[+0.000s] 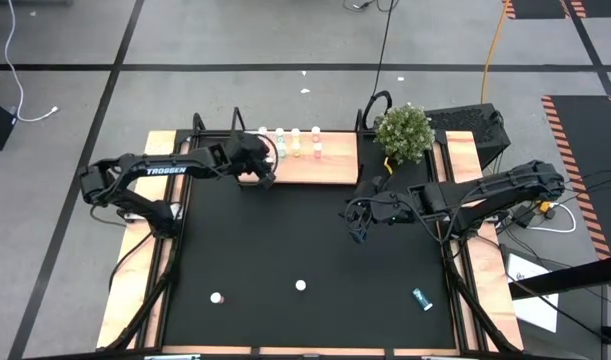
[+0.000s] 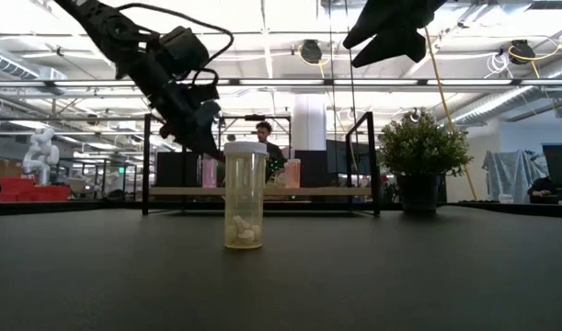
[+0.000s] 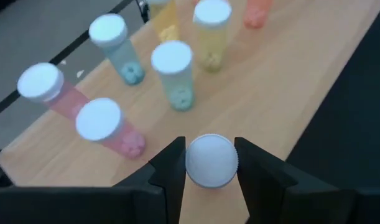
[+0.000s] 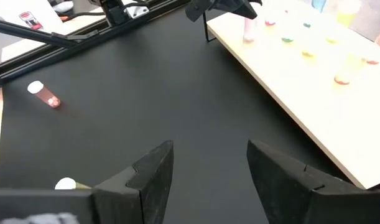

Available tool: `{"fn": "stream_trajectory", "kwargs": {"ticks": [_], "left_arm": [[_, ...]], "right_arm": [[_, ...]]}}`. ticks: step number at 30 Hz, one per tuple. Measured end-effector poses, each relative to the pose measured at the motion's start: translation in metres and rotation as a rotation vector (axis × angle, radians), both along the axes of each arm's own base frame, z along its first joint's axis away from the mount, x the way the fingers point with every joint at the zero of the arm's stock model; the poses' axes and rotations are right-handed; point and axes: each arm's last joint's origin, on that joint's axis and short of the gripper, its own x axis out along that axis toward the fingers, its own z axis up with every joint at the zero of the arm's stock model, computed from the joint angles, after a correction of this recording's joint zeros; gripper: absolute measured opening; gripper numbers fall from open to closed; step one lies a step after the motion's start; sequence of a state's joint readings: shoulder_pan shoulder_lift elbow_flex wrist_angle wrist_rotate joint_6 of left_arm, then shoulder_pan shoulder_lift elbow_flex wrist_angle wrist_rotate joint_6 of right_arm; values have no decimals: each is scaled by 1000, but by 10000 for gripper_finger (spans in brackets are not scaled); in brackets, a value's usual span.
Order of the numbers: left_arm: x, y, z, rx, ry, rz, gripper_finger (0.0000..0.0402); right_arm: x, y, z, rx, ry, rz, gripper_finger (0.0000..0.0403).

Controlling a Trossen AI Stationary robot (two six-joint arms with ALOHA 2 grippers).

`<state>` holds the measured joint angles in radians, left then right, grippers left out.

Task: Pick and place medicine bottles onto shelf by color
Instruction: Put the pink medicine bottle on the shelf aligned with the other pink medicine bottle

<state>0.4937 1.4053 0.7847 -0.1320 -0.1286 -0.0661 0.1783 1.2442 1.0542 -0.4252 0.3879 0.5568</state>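
Note:
The light-wood shelf [image 1: 325,168] lies along the table's far edge. Several white-capped bottles stand on it: pink [image 3: 106,127], pale blue [image 3: 174,74] and yellow [image 3: 211,31]. My left gripper [image 3: 209,149] hangs over the shelf's left part [image 1: 257,170], shut on one more bottle. My right gripper [image 1: 357,222] hovers open over the black table right of centre, with nothing between its fingers [image 4: 209,162]. On the table's near part, a yellow bottle [image 2: 245,195] stands upright, a pink one [image 4: 43,94] stands upright too, and a blue one [image 1: 422,298] lies at the right. My left gripper pinches a bottle by the two sides of its white cap [image 3: 196,163] between its two fingers [image 3: 171,168]. The fingers slant down toward the shelf from the table's near left. The cap hides the bottle's body, so I cannot tell whether its base stands on the board.
A potted plant [image 1: 403,130] stands at the shelf's right end. Black brackets [image 2: 147,165] rise at the shelf's ends. A person [image 2: 264,133] sits in the room behind the table. Bare black tabletop lies between the shelf and the loose bottles.

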Motion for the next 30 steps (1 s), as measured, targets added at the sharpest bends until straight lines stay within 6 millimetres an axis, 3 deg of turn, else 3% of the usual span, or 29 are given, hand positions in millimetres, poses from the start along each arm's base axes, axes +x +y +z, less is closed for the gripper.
{"fn": "stream_trajectory", "kwargs": {"ticks": [5, 9, 16, 21, 30], "left_arm": [[1, 1, 6, 37, 8, -26, 133], [6, 1, 21, 107, 2, -83, 133], [6, 1, 36, 227, 180, -238, 133], [1, 0, 34, 208, 270, -384, 133], [-11, 7, 20, 108, 272, -323, 134]], "right_arm": [[0, 1, 0, 14, -3, 18, 199], [1, 1, 1, 19, -7, 21, 199], [1, 1, 1, 19, -8, 21, 199], [1, 1, 1, 20, -15, 21, 199], [1, 1, 1, 18, -14, 23, 199]]}}
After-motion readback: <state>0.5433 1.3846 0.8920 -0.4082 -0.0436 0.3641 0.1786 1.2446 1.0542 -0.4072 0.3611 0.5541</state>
